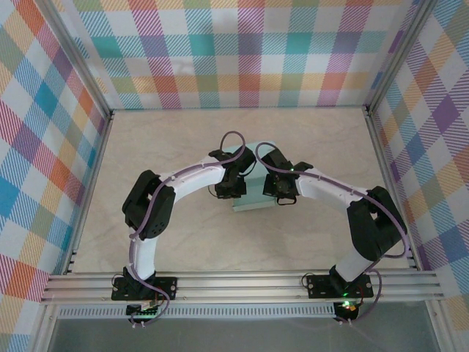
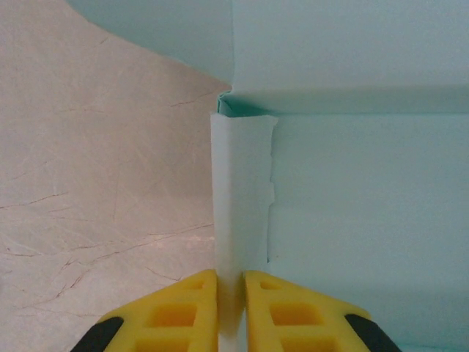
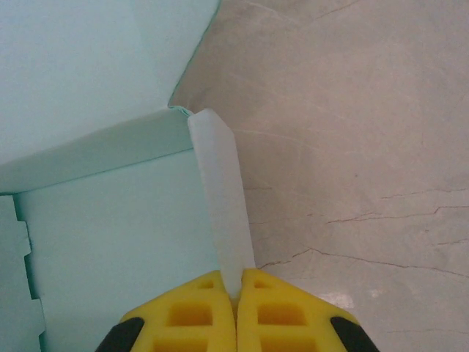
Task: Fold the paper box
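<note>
Left pincer and right pincer each pinch a paper box wall; overhead, both arms meet there

Overhead: we look down from behind, far off.
Wrists: we sit close above the paper box, overhead's centre.

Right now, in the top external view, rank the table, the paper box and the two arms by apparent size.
1. table
2. left arm and right arm: alike, so unranked
3. paper box, partly covered
</note>
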